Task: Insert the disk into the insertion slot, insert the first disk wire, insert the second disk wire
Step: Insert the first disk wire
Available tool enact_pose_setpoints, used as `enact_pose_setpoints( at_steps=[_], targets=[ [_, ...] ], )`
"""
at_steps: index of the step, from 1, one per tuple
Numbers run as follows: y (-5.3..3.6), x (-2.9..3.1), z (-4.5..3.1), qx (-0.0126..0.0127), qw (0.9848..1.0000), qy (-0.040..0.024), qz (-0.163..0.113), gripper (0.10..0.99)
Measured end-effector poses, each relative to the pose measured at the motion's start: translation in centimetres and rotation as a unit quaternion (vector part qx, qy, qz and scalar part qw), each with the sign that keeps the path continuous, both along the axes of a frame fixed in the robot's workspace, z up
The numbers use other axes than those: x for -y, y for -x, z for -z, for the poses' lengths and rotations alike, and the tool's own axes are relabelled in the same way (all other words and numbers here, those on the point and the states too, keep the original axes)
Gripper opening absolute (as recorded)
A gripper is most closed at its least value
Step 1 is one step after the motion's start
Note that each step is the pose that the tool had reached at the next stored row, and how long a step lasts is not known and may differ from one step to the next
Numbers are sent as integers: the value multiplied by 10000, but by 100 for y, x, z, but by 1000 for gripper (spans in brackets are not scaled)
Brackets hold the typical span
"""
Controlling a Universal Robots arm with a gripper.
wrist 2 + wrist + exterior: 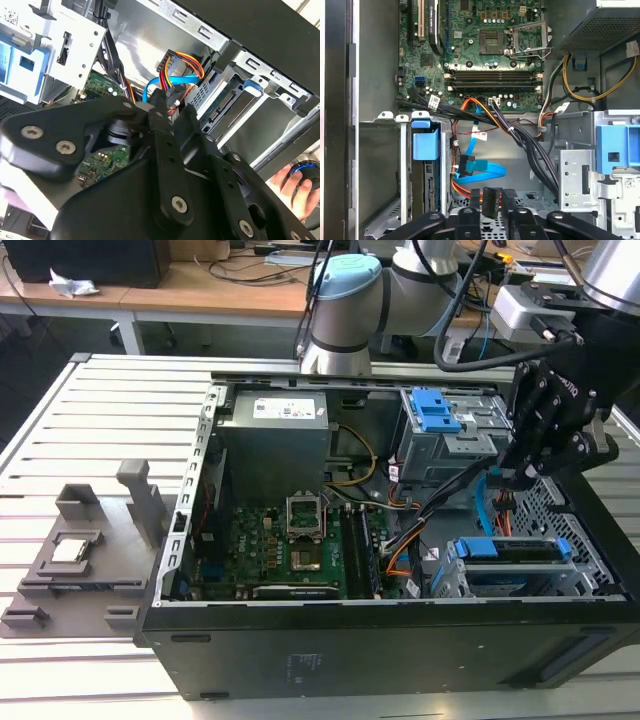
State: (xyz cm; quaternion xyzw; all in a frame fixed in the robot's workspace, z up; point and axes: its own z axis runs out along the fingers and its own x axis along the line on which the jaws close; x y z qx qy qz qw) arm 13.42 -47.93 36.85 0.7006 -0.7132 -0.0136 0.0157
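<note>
One black claw [522, 472] hangs at the middle right of the exterior view, inside the computer case [350, 650]. Its fingers [512, 202] open around the dark plug [490, 199] of the red wire [462, 189]. At the lower right, the drive [505, 549] sits in the metal cage [452, 580]. The blue cable [489, 502] runs just beside the claw.
</note>
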Motion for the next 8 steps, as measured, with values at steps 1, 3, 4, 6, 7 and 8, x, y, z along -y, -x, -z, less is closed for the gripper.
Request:
enact_pose_setpoints(
  at_steps=[1,3,4,6,7,8],
  targets=[
    [0,0,1,0,10000,0,0,361],
    [0,-9,26,0,10000,62,0,361],
    [0,-18,45,0,10000,95,0,361],
    [0,-43,84,0,9999,145,0,361],
    [-1,-54,103,0,9999,164,0,361],
    [-1,-61,119,0,9998,176,0,361]
  ],
)
